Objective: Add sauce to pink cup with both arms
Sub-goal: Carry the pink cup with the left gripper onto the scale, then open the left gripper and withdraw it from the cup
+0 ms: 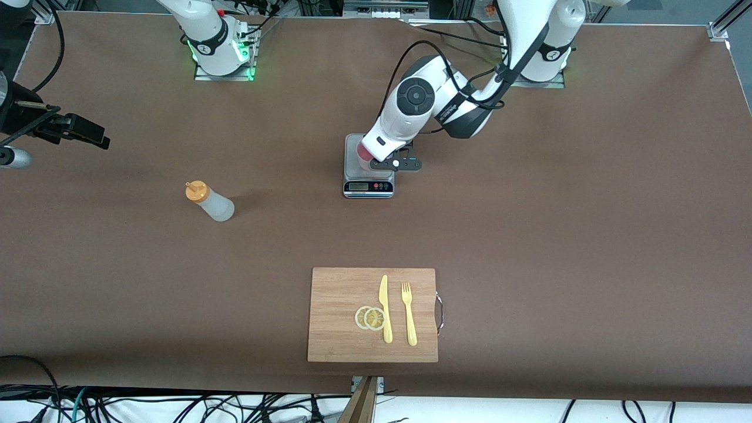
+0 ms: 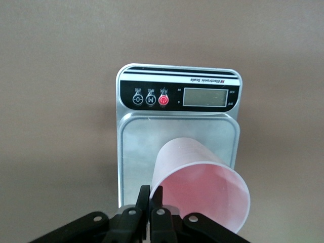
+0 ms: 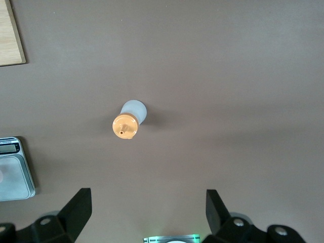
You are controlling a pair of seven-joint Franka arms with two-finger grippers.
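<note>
The pink cup (image 2: pixel 202 187) is tilted over the steel platform of a kitchen scale (image 2: pixel 132 152); I cannot tell whether its base touches the platform. My left gripper (image 2: pixel 151 198) is shut on the cup's rim, one finger inside and one outside the wall. From the front, the left gripper (image 1: pixel 382 163) and a sliver of the pink cup (image 1: pixel 363 154) show over the scale (image 1: pixel 368 187). The sauce bottle (image 1: pixel 210 200), whitish with an orange cap, stands alone toward the right arm's end. My right gripper (image 3: pixel 147 212) hangs open high above the table, with the sauce bottle (image 3: pixel 127 121) well below it.
A wooden cutting board (image 1: pixel 335 329) lies nearer the front camera than the scale, carrying a yellow knife (image 1: pixel 385 308), a yellow fork (image 1: pixel 409 314) and two lemon slices (image 1: pixel 370 318). My black right gripper juts in at the right arm's end.
</note>
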